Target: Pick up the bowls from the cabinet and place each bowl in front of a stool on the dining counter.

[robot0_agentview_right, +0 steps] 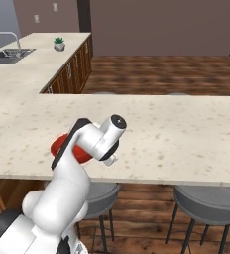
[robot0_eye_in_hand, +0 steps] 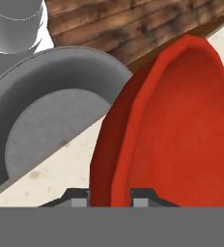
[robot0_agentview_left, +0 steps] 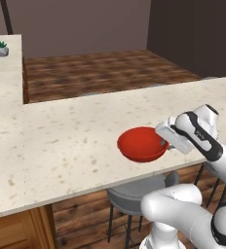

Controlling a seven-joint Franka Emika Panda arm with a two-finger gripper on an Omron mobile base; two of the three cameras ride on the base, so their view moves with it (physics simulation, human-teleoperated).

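While pinching its rim, two-finger gripper [robot0_eye_in_hand: 110, 195] holds glossy red round bowl [robot0_agentview_left: 141, 144] over beige speckled stone dining counter [robot0_agentview_left: 71, 141], grey round stool [robot0_agentview_left: 134, 193] below the edge.

In the right base view the arm crosses the middle of the red bowl [robot0_agentview_right: 62, 144], leaving parts showing on both sides. The hand view cuts the bowl [robot0_eye_in_hand: 181, 130] off at its right edge. The counter [robot0_agentview_left: 76, 141] hides part of the grey stool [robot0_agentview_left: 134, 194] below the hand.
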